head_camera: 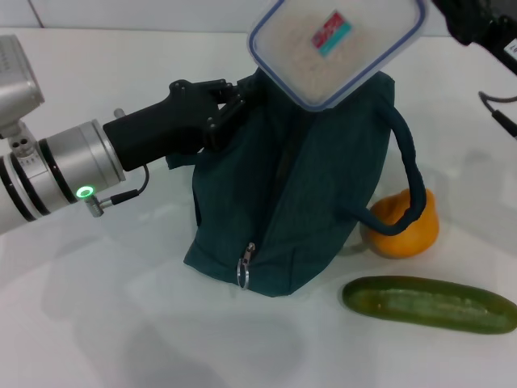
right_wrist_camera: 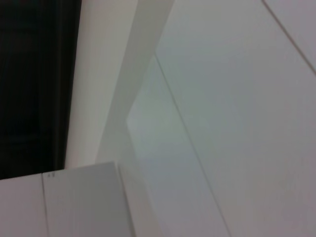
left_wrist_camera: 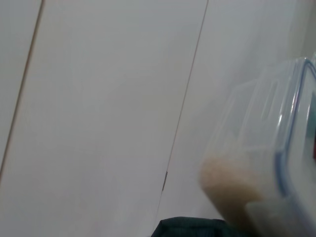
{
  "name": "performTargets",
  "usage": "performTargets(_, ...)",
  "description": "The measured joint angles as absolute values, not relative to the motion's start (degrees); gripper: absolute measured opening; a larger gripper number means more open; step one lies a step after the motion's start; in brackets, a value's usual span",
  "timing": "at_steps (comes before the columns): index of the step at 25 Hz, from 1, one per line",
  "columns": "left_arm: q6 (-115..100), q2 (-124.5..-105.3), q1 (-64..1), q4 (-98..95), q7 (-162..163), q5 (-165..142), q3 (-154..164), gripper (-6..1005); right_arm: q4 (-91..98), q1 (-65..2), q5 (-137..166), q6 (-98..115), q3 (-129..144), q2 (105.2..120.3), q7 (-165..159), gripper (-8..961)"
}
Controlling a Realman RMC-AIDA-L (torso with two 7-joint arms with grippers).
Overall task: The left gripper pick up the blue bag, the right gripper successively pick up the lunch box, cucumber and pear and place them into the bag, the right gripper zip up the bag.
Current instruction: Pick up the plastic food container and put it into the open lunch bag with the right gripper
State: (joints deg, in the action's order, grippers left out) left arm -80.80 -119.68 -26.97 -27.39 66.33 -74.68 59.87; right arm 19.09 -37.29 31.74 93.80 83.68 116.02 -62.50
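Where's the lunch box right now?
Head view: the lunch box is held tilted in the air above the blue bag, top centre-right, nearest the right gripper.

Left gripper [head_camera: 229, 103] reaches in from left, fingers pinched shut; right gripper's wrist only at top-right corner, raised.

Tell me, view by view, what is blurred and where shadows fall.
Head view: sharp; soft shadow on the table beneath the blue bag. Left wrist view: the lunch box is near and out of focus. Right wrist view: soft pale panels, dark band at one edge.
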Motion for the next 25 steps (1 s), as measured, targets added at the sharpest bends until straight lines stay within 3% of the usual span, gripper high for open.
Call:
performTargets(18, -80.68, -119.55, -26.52, -27.34, 65.9, -74.23, 59.42, 85, 19.39, -30.1, 39.68, 90.21, 85.11, 114.23, -61.8, 94)
performTargets(25, -80.68, -119.53, -26.45, -27.33, 65.67, -74.33, 59.41, 85, 21.34, -31.6, 45.61, 85.36, 85.52, 115.34, -61.94, 95)
